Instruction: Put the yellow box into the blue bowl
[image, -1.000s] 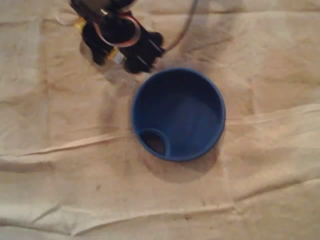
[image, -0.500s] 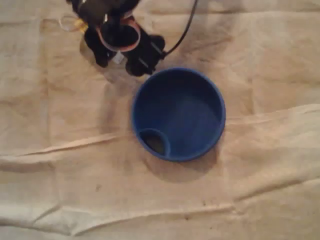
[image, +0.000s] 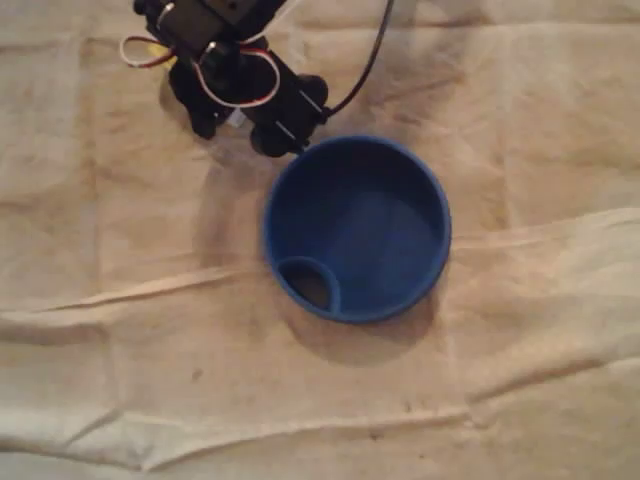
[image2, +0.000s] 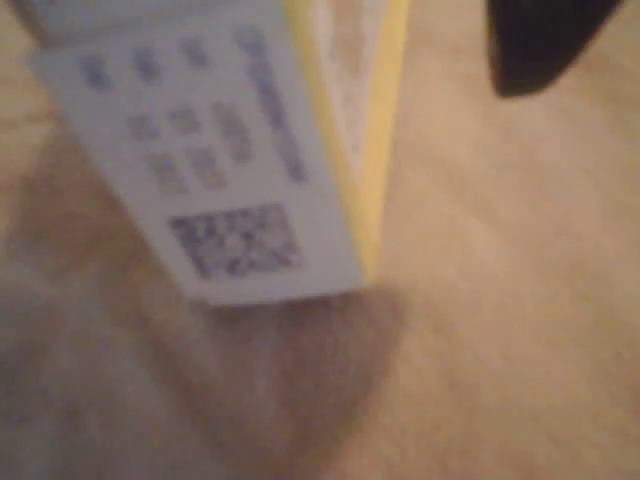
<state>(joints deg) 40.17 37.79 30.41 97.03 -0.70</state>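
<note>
Nearest the wrist camera stands the yellow box (image2: 250, 150): one white printed face with a square code, yellow edges beside it, tilted, its lower end at or just above the cloth (image2: 520, 330), where its shadow pools. One dark finger (image2: 540, 40) shows to its upper right with a gap between them. I cannot tell whether the gripper grasps the box or merely brackets it, since the other side is hidden. Held this close, the box is probably meant for a carry rather than a push. In the overhead view the gripper (image: 238, 118) sits near the table's top edge, left of centre, just beside the upper-left rim of the blue bowl (image: 440, 230) — a short reach to the drop. The bowl lies mid-table, empty. Count: one box, one bowl, one gripper.
</note>
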